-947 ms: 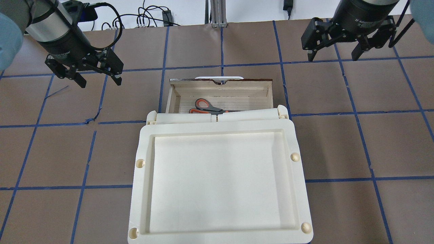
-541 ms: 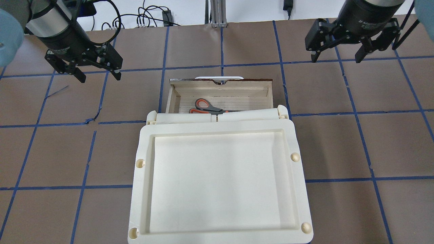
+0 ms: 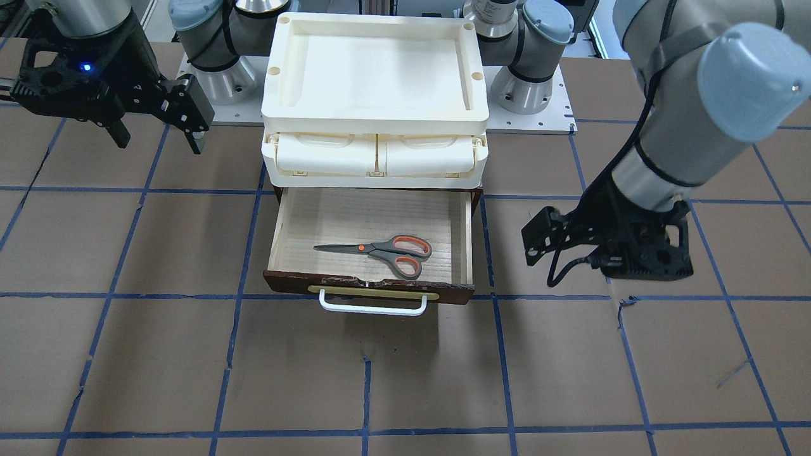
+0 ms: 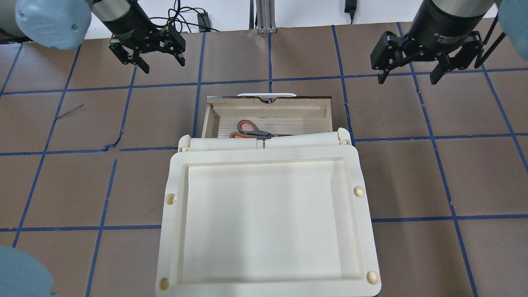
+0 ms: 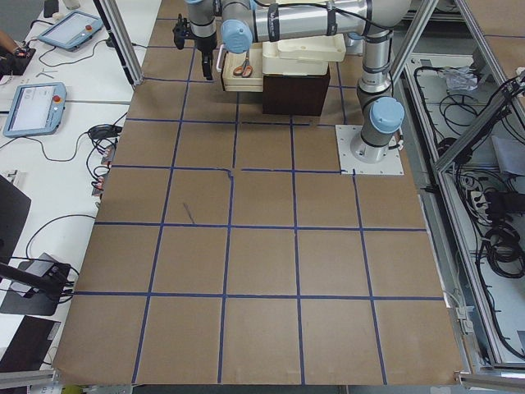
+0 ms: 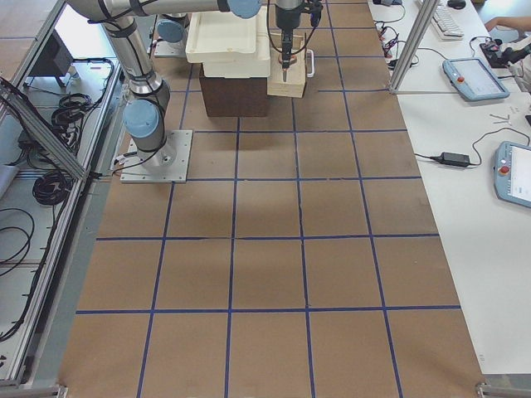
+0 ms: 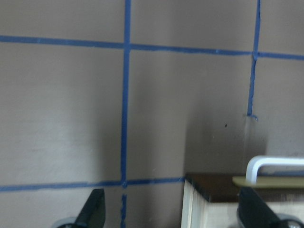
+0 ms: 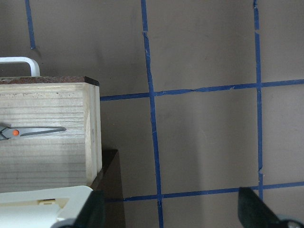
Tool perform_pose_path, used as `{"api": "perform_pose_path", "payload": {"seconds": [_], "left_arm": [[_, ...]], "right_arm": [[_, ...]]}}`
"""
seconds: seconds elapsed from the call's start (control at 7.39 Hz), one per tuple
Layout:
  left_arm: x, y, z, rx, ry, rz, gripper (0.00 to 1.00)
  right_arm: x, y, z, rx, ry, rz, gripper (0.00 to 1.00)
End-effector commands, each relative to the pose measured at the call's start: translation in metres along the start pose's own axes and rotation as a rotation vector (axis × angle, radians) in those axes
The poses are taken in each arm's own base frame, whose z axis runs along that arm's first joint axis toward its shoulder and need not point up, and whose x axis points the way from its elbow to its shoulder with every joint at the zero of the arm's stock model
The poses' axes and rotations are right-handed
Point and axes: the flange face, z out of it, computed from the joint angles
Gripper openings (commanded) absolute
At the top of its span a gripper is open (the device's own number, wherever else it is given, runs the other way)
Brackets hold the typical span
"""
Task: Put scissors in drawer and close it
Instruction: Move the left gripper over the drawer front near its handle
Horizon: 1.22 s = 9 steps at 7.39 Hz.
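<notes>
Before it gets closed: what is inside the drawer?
Only the scissors lie on the drawer floor, blades toward the robot's right. The rear of the drawer sits under the cream compartments, so that part is hidden.

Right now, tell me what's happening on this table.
The scissors lie flat inside the open drawer, so only the closing is left. Nothing is being held: the left gripper and the right gripper are both open and empty, hovering above the table off either side of the drawer's front. Neither touches the white handle.
</notes>
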Motion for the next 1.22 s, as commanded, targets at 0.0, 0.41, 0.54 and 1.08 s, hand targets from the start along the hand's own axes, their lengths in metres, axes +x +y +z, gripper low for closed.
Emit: {"api": "perform_pose_path", "payload": {"seconds": [0.0,0.41,0.54,1.08], "left_arm": [[-0.005,-0.027,0.063,-0.018,0.015,-0.003,1.0],[0.027,-0.016,0.079,-0.043,0.028,-0.017,1.0],[0.033,-0.01,0.081,-0.066,0.028,-0.014,1.0],[0.035,0.025,0.064,-0.194,0.007,-0.03,1.0]], "right_arm": [[-0.001,0.001,0.006,-0.014,-0.011,-0.048,1.0],[-0.001,0.002,0.007,-0.016,-0.011,-0.09,1.0],[-0.001,0.002,0.007,-0.016,-0.011,-0.089,1.0],[-0.001,0.002,0.01,-0.02,-0.011,-0.101,1.0]]}}
